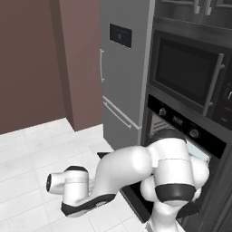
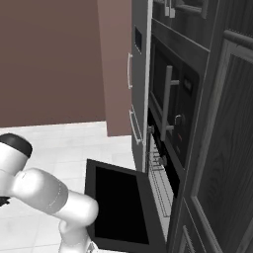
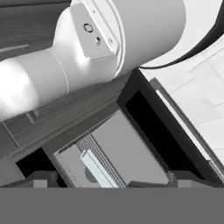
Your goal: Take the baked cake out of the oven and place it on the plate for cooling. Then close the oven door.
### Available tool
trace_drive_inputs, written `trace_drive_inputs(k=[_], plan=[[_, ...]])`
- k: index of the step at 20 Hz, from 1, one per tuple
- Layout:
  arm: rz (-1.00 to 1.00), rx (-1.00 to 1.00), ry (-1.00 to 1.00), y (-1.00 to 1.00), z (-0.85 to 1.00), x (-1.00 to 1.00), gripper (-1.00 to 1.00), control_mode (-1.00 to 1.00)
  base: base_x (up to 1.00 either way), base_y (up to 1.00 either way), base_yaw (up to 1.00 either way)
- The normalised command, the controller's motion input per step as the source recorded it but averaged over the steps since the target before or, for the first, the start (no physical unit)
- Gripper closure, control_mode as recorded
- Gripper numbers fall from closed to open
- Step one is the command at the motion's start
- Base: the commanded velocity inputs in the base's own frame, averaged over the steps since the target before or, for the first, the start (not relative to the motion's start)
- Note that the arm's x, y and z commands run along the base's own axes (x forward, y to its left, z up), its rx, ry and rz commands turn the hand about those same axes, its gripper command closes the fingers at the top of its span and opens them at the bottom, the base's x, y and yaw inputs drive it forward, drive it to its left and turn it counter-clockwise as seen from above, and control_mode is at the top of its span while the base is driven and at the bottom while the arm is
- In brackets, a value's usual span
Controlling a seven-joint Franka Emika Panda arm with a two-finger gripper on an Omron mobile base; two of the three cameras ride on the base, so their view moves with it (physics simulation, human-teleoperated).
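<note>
Oven (image 2: 160,170) stands open. Its door (image 2: 118,205) hangs dropped flat, black glass up, near corner cut off at 6 o'clock in the right base view. Wire racks (image 2: 159,185) show inside the cavity; whether the cake lies on them is too dim to tell. In the left base view the arm's white bulk hides most of the door (image 1: 131,195). Gripper (image 3: 111,177): tips wide apart at 6 o'clock of the hand view, nothing between them, the door (image 3: 148,122) and cavity beyond. Microwave (image 1: 188,74) sits above, fridge (image 1: 122,68) at 9 o'clock of the oven.

Glossy black glass oven door (image 2: 121,207), wire metal racks (image 2: 160,185).
</note>
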Motion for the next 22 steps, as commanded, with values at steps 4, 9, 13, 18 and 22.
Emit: trace_drive_inputs(k=[4, 9, 13, 18, 22], plan=[[-0.2, -0.13, -0.08, 0.03, -0.19, 0.04, -1.0, -1.0, 0.0, 0.0, 0.0], [-0.12, -0.13, 0.0, 0.09, -0.01, 0.13, -1.0, -1.0, 0.0, 0.0, 0.0], [-0.07, -0.16, 0.0, 0.1, 0.0, 0.32, -1.0, -1.0, 0.0, 0.0, 0.0], [-0.01, -0.07, -0.15, 0.01, -0.13, 0.17, -1.0, -1.0, 0.0, 0.0, 0.0], [0.04, 0.04, -0.32, 0.0, -0.33, -0.02, -1.0, -1.0, 0.0, 0.0, 0.0]])
